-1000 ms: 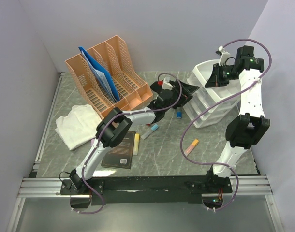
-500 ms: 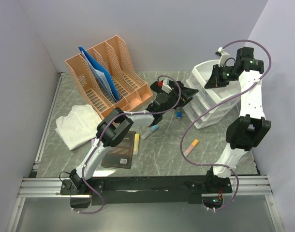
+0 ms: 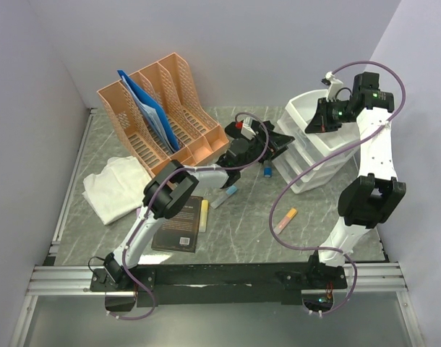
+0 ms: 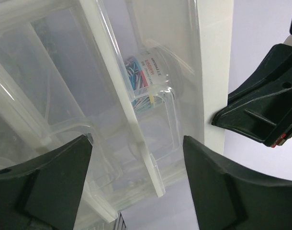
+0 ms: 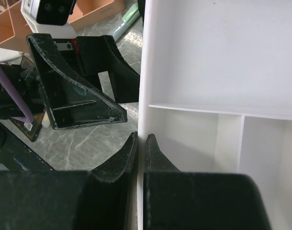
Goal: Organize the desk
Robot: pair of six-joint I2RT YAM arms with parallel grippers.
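Little looks tidied: book (image 3: 181, 223), cloth (image 3: 118, 186) and orange marker (image 3: 285, 219) litter the counter (image 3: 249, 228). Right claw (image 5: 141, 140) pinches the drawer unit (image 5: 208, 57) rim; left claw (image 4: 136, 146) gapes wide.

Setting: robotics lab cell, staged as an office desk. Evidence: plain white enclosure walls (image 3: 242, 43); aluminium rail (image 3: 61, 278) at the near edge, carrying the arm bases. The marble-pattern desk (image 3: 249, 217) held an orange file rack (image 3: 184, 83) with blue folders (image 3: 150, 108), a drawer unit (image 3: 314, 155), a book (image 3: 178, 224), and what looked like coloured paper clips (image 4: 136, 76).
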